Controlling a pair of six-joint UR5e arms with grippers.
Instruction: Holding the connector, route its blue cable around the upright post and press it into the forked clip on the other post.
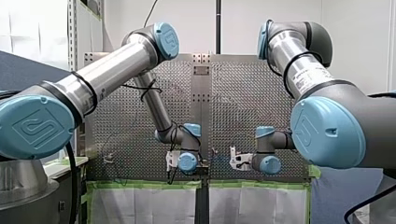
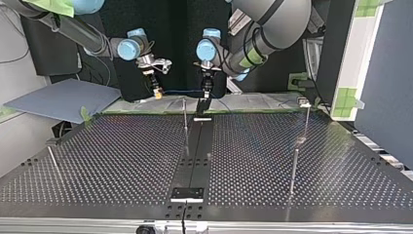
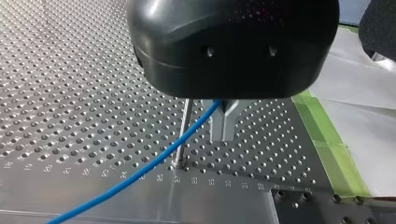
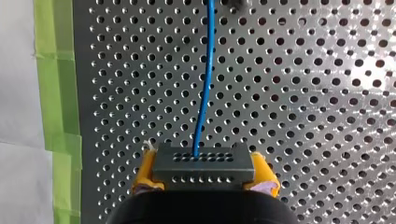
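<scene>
Perforated steel panel stands upright in front of us. Our right jaws are closed on the connector (image 4: 203, 165); its blue cable (image 4: 204, 93) runs straight ahead toward our left jaws, which are closed on it. Tugging hard could, we judge, drag the connector loose or miss the post (image 3: 183, 135) beside them. The connector is dark, boxy and pin-holed; the cable is thin.

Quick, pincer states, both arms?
Left pincer: closed on the cable.
Right pincer: closed on the connector.
</scene>
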